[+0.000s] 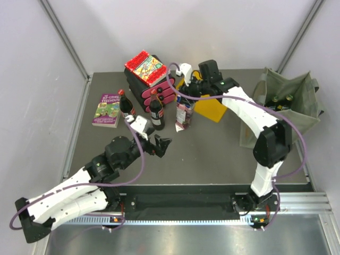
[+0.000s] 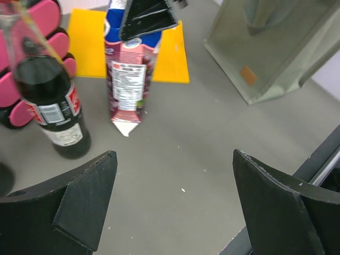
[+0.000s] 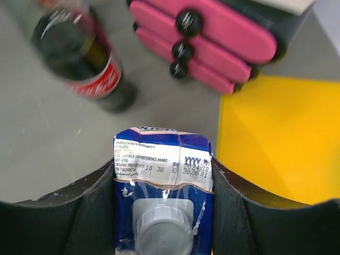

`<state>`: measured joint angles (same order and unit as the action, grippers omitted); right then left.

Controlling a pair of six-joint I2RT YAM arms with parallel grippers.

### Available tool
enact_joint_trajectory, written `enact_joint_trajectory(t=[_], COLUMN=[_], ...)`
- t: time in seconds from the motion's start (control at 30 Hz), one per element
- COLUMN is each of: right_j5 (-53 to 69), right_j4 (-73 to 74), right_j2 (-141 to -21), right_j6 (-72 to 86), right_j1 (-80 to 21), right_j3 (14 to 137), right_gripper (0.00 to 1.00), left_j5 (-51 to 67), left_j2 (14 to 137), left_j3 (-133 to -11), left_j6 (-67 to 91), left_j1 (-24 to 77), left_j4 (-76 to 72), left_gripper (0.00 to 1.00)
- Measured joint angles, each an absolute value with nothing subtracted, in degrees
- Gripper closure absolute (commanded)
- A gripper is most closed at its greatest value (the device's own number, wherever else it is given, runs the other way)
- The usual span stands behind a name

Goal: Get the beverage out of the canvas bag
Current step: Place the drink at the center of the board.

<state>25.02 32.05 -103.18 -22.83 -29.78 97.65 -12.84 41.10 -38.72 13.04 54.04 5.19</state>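
I see right gripper [image 3: 162, 212] fingers [image 3: 93, 207] clamped on carton [image 3: 162, 159] top, frame centre, beside cola bottle [image 1: 156, 110] and folder [image 1: 211, 110]. Left gripper [image 1: 159, 144] fingers wide apart, empty, lower centre. Bag [image 1: 297, 114] far right, well apart from carton.

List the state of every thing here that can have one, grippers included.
Blue-and-pink juice carton with grey cap: capped, roughly upright, gripped at its top.
Right gripper: shut on the carton.
Left gripper: open, empty.
Two dark red-capped cola bottles: capped, standing on the table.
Olive-green canvas bag: standing, mouth open, bottles inside.
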Motion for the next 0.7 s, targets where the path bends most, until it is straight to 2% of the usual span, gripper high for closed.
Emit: enact_joint_trajectory(t=[0.17,0.23,0.27,0.33,0.37,0.43,0.57,0.7], right_j5=[24.21,23.90,23.73,23.31,23.09,22.81,22.65,22.63], right_j4=[29.21,28.86,28.84,28.84,28.75,28.69,28.60,28.03], right_j2=[-109.97,-111.22,-111.59,-112.22,-112.49,-112.81,-112.86,-112.86], right_j6=[-21.80,-21.39,-21.23,-21.02,-20.93,-20.80,-20.82,-20.82], right_j1=[-30.74,-30.98,-31.11,-31.38,-31.46,-31.55,-31.66,-31.66], right_j3=[104.40,105.69,106.15,106.96,107.07,107.37,107.33,106.87], right_gripper=[0.96,0.92,0.86,0.83,0.77,0.72,0.48,0.36], left_j5=[-15.33,-16.03,-16.23,-16.47,-16.64,-16.91,-17.23,-17.23], left_j2=[35.99,35.33,35.27,35.27,35.29,35.40,35.55,36.56], left_j3=[-37.67,-37.67,-37.67,-37.67,-37.67,-37.67,-37.67,-37.67], left_j6=[14.94,15.27,15.35,15.38,15.38,15.40,15.40,15.38], left_j1=[54.04,54.04,54.04,54.04,54.04,54.04,54.04,54.04], left_j4=[7.29,8.14,8.29,8.84,9.30,10.31,10.74,10.68], left_gripper=[0.06,0.06,0.06,0.06,0.06,0.06,0.06,0.06])
